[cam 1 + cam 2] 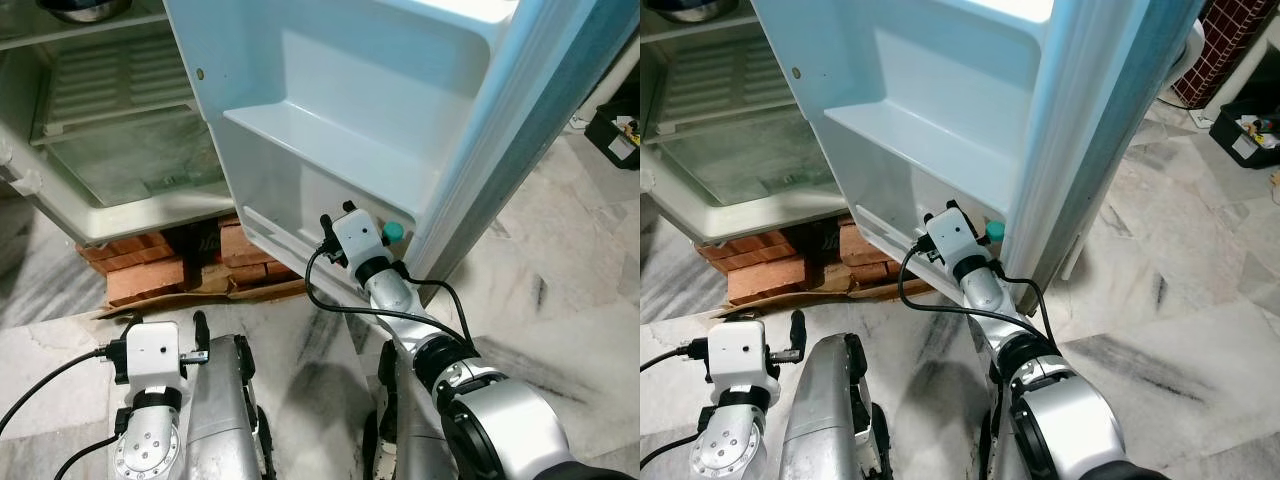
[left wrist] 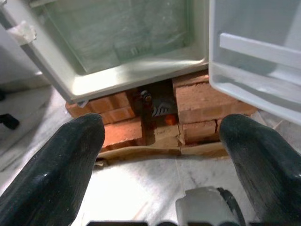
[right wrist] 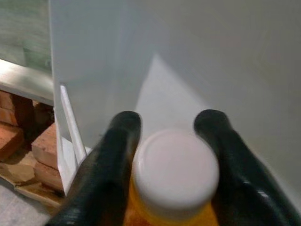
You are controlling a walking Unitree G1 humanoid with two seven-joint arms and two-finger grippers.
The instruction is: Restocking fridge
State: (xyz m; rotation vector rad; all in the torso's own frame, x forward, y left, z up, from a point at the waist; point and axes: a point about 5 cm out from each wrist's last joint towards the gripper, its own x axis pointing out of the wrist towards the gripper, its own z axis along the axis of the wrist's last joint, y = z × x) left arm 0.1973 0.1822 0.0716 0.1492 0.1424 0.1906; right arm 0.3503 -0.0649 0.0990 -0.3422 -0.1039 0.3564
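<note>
The left gripper (image 2: 160, 155) hangs low with its 2 fingers spread wide, facing the bricks (image 2: 197, 101) under the open fridge (image 1: 120, 190). The right gripper (image 3: 171, 141) clamps a white-capped orange bottle (image 3: 175, 169) at the lowest shelf of the fridge door (image 1: 340, 110).

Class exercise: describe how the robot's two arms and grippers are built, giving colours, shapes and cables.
Both arms are silver metal with rounded joints. Each wrist carries a white boxy camera housing, fed by a black cable. The left gripper and right gripper each have two long, glossy black fingers with rounded tips.
</note>
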